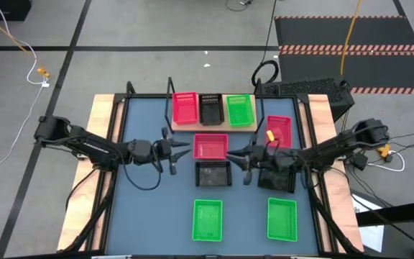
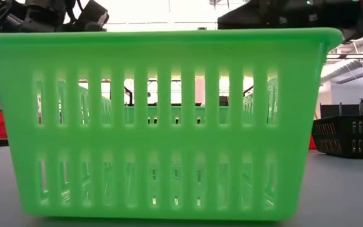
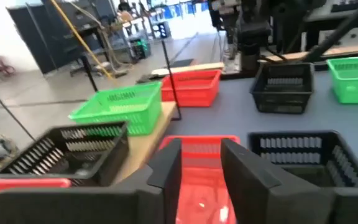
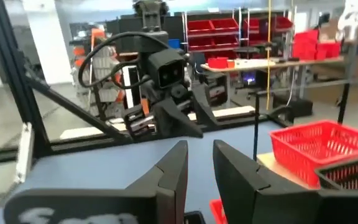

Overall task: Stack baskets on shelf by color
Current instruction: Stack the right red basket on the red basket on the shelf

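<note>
Left jaws point(image 1: 183, 149) parted beside red basket point(image 1: 210, 147), long axis across table

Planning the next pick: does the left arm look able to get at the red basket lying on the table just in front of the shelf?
Probably yes. The left gripper hangs open right beside the red basket, which lies open-topped with nothing between them. The right gripper hovers at its other side and could crowd it.

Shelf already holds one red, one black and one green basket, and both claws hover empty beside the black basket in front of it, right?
Not quite: in the high view the claws flank the red basket in front of the shelf. The black basket lies nearer the camera. The rest holds.
</note>
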`<move>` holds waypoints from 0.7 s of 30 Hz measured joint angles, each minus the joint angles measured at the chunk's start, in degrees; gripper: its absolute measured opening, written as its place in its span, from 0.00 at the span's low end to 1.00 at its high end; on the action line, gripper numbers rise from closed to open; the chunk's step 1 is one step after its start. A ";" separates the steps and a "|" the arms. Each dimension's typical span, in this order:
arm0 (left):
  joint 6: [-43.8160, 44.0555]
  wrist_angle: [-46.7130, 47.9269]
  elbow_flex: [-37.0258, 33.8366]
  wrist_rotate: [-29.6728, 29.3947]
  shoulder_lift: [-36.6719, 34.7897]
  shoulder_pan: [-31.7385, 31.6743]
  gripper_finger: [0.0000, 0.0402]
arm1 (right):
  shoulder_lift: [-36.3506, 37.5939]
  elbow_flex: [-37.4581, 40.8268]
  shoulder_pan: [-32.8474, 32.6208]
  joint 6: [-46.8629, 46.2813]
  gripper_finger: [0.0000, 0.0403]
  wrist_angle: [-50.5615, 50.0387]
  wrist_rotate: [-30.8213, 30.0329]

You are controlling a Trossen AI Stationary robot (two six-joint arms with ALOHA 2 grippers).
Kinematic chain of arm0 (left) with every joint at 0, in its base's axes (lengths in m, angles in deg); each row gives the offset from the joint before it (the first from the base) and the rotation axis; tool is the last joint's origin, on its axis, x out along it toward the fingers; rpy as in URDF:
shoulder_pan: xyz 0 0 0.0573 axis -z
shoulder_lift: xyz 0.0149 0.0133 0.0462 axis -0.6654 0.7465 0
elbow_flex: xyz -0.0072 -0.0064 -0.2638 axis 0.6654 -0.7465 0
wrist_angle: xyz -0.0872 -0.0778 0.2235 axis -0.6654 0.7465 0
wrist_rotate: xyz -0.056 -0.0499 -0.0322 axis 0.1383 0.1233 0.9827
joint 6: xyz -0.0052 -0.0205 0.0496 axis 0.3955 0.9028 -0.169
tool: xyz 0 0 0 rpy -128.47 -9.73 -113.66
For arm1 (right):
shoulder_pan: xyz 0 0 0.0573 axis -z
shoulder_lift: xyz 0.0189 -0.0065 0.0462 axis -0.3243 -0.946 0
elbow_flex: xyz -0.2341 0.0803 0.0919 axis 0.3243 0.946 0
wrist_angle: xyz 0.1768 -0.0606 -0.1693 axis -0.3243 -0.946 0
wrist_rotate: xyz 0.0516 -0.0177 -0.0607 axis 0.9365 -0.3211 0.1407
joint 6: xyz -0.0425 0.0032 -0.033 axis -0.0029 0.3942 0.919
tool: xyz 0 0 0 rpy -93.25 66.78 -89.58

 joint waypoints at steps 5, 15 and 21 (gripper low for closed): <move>1.10 0.14 -0.02 0.01 0.00 0.58 0.38 | -2.68 -1.21 0.48 2.71 0.17 5.93 -0.16; -1.95 -2.17 -0.02 -0.06 0.00 -1.23 0.38 | -11.56 -1.18 0.31 -2.13 0.18 9.70 4.64; -2.73 -5.09 -0.02 -0.04 0.00 -1.88 0.38 | -14.36 -1.18 -0.07 0.19 0.18 9.94 4.13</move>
